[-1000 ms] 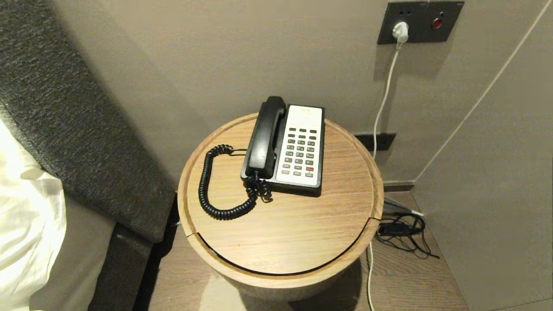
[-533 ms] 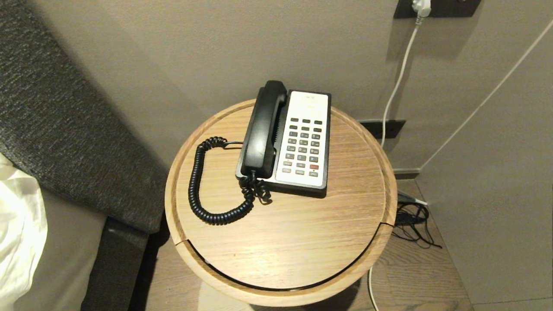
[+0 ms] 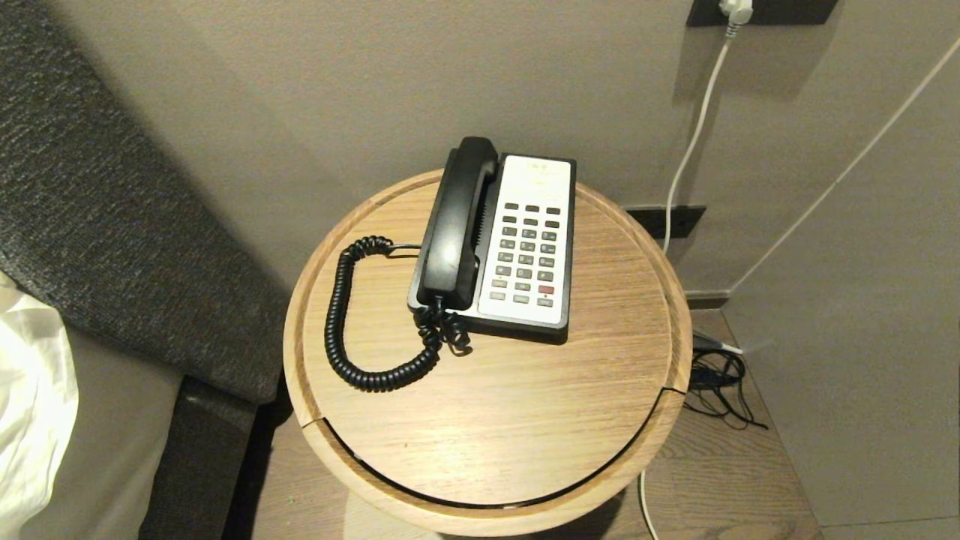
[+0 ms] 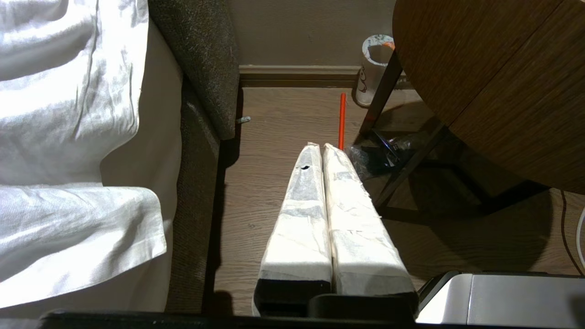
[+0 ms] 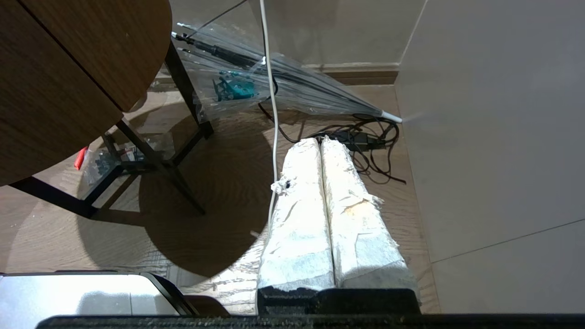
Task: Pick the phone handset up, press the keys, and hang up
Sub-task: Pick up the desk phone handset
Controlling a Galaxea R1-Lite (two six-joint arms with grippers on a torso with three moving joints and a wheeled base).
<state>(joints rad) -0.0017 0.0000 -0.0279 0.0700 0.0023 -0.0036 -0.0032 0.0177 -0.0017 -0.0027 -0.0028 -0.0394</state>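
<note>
The black phone handset lies in its cradle on the left side of the phone base, which sits on a round wooden side table. Its coiled cord loops over the tabletop to the left. The dark grey keys, with one red button among them, cover the white faceplate. Neither arm shows in the head view. My left gripper hangs shut and empty over the floor beside the bed. My right gripper hangs shut and empty over the floor near the wall.
A grey upholstered headboard and white bedding stand left of the table. A white cable runs down the wall and past tangled black cords on the floor. A cup and a clear folded umbrella lie under the table.
The whole head view has shifted: the table and phone now look nearer and the wall socket has slid to the top edge. The phone itself and both grippers have kept still.
</note>
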